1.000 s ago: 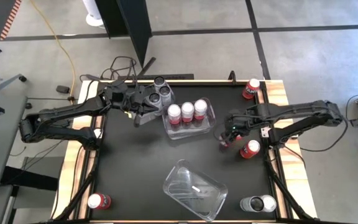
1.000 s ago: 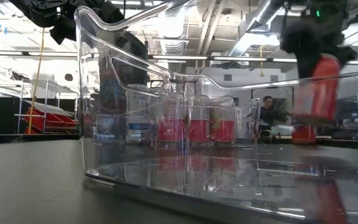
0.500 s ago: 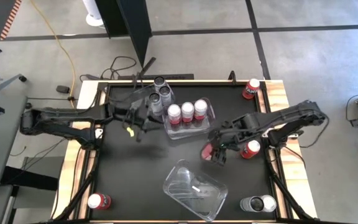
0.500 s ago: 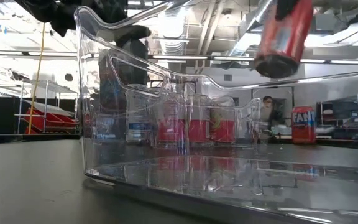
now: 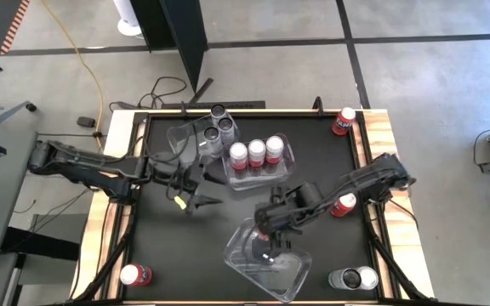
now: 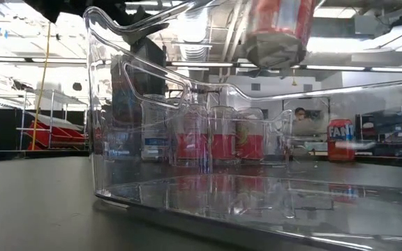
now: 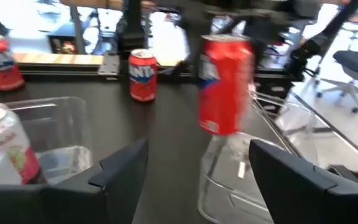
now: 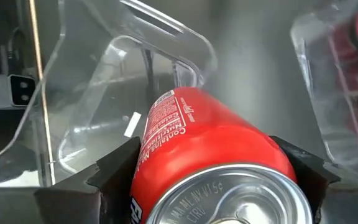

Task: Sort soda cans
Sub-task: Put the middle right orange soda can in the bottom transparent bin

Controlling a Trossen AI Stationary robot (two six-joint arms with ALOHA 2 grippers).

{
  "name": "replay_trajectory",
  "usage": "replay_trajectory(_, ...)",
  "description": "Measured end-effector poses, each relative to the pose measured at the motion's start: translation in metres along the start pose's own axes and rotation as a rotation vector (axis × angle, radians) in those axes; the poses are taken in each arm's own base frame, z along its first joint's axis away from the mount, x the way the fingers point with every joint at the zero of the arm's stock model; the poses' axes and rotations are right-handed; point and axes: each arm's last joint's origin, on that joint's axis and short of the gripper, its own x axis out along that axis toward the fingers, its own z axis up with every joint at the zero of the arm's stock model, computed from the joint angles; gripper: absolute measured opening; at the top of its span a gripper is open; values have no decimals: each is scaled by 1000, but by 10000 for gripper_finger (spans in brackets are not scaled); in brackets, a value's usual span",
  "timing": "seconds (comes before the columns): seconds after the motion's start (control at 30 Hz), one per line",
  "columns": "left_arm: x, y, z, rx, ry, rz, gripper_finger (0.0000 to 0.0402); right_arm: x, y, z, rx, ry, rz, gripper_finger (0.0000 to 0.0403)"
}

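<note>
Red soda can (image 8: 213, 155): clamped between the right gripper's (image 8: 211, 171) two fingers, hanging above the empty clear bin (image 5: 266, 259) at the table's near side
Left gripper (image 7: 197, 171): fingers spread wide, empty, beside the far bins
Far bin (image 5: 262, 166): three red-and-white cans (image 5: 256, 152) upright inside
Table (image 5: 177, 246): more cans standing near its corners
</note>
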Motion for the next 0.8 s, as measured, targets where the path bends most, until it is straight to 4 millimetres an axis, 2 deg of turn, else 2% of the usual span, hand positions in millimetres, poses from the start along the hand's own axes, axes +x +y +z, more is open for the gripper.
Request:
replay_trajectory(0.2, 0, -10, 4, 0, -44, 20, 268, 15, 22, 22, -99, -20, 19, 307)
replay_trajectory(0.4, 1, -17, 4, -8, -42, 4, 261, 51, 36, 34, -186, 23, 4, 307)
replay_trajectory(0.57, 1, -23, 3, -32, -36, -21, 260, 82, 38, 37, -201, 94, -25, 307)
replay_trajectory(0.8, 2, -32, 2, -23, -28, -59, 260, 109, 32, 40, -210, 141, -59, 307)
